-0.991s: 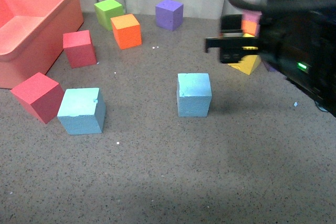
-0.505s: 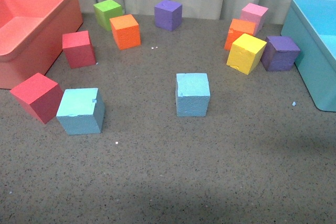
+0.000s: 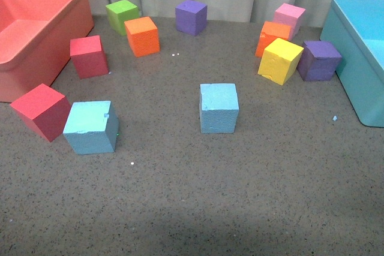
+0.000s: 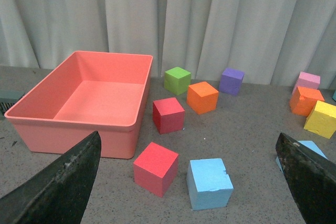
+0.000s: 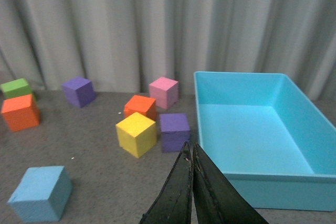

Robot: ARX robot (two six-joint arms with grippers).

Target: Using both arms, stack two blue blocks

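Two blue blocks rest apart on the grey floor: one near the middle (image 3: 219, 107) and one toward the left (image 3: 90, 127) beside a red cube (image 3: 42, 110). Neither arm appears in the front view. My left gripper (image 4: 188, 136) is open, its wide-spread fingers (image 4: 63, 182) framing the left blue block (image 4: 210, 183) from the near side. The other blue block (image 4: 311, 149) is partly hidden by the far finger. My right gripper (image 5: 190, 145) is shut with nothing in it, held above the floor well away from the middle blue block (image 5: 41, 192).
A salmon bin (image 3: 63, 40) stands at the left and a light-blue bin (image 3: 354, 58) at the right. Red (image 3: 89, 56), orange (image 3: 143, 35), green (image 3: 123, 15) and purple (image 3: 191, 16) cubes lie at the back; yellow (image 3: 279, 60), pink (image 3: 290, 16) and purple (image 3: 319, 60) cubes cluster at the right.
One second ago the right arm filled the upper right of the front view; it has drawn out of that view. The blocks have not moved.
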